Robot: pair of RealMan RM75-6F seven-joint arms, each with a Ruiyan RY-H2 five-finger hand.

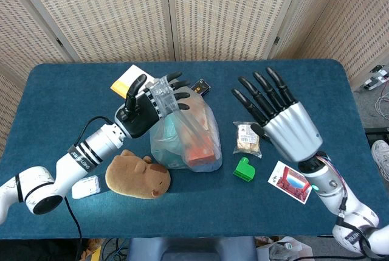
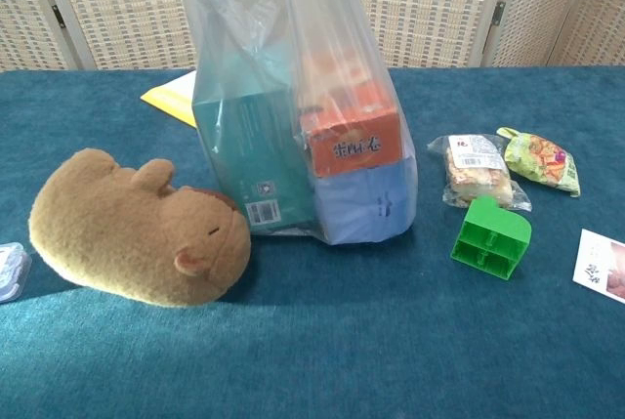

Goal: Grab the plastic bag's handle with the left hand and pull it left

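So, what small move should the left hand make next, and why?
Probably draw the left hand gently leftward: its fingers appear to hold the plastic bag's handle already, and the plastic bag stands upright. The capybara toy lies close beside it.

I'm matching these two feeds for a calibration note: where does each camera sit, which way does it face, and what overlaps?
Head view: high up, looking down on the table; shows both arms, the left hand gripping the plastic bag's handle and the right hand spread open above the table.
Chest view: lower, but well above the table, facing forward at the plastic bag; no arm or hand shows.
Shared: the bag, the plush toy, the green block and the snack packet.
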